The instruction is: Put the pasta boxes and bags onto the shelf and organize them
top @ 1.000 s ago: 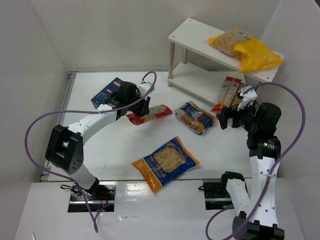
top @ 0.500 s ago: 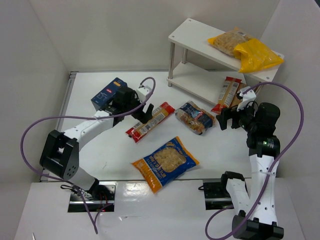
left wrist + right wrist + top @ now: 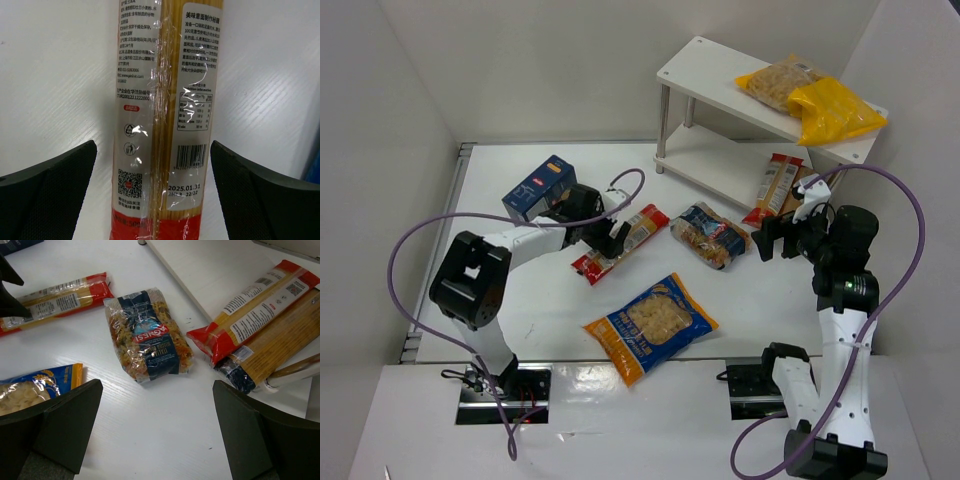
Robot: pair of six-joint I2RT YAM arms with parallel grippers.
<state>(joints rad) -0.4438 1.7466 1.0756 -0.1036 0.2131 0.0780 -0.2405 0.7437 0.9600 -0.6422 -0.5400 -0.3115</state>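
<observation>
From above, the spaghetti bag (image 3: 645, 222) lies flat left of the shelf (image 3: 700, 65); left wrist: the left gripper (image 3: 153, 145) straddles it fully spread, gripping nothing; right wrist: the right gripper (image 3: 157, 385) gapes empty beside the shelf.
</observation>
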